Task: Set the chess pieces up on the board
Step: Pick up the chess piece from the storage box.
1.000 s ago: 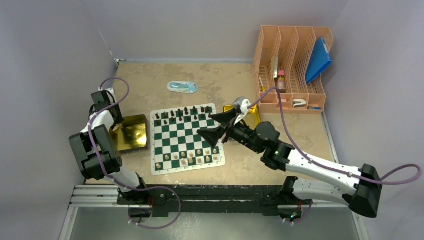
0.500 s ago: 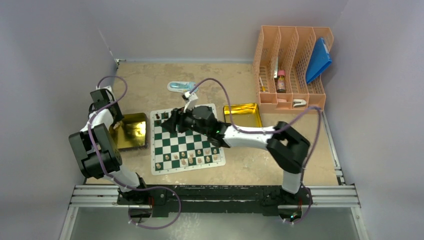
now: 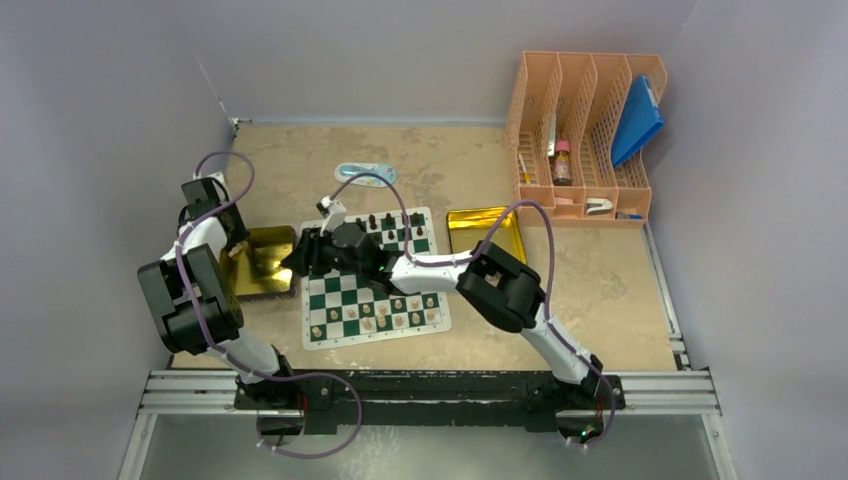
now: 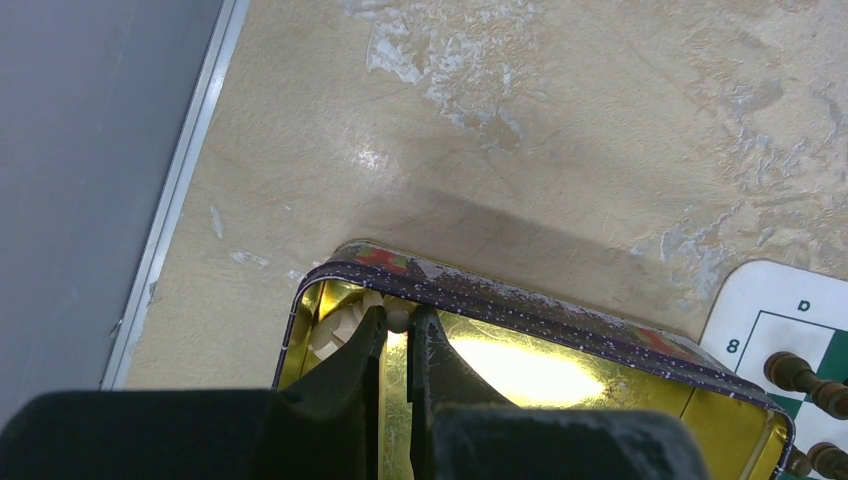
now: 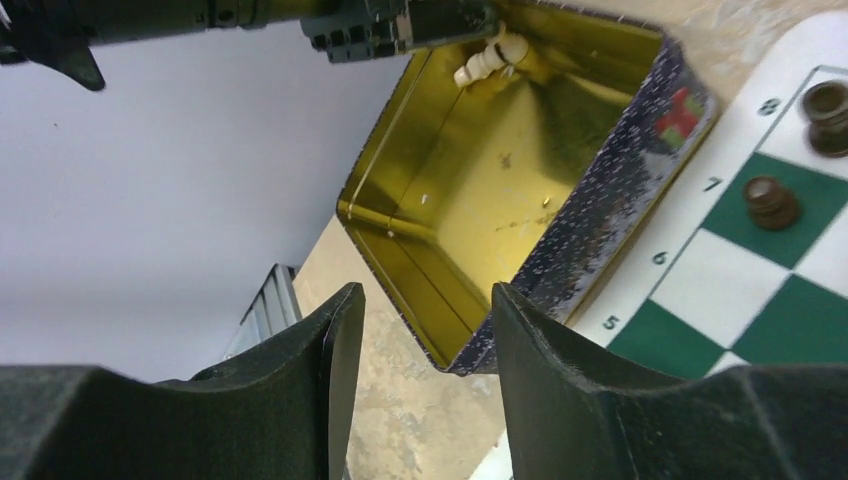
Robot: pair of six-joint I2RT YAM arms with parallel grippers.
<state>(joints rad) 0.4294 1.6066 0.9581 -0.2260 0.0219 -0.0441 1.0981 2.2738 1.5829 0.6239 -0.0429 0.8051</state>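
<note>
Left end effector (image 4: 396, 325) is pressed together on a cream chess piece (image 5: 488, 60) in the far-left corner of the gold tray (image 4: 500, 296); lift straight up, clear of the wall. Right end effector (image 5: 425, 300), spread and empty, hovers over the left edge of the board (image 5: 690, 250) and should give way.

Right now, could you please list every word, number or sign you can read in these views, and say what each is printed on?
"8", "7", "6", "5": rank numbers on the white border of the board, right wrist view.
"8": same border, left wrist view; the letter beside it is unclear.
Tin: a red mark, no legible words.
Blue packet: print too small to read.
</note>
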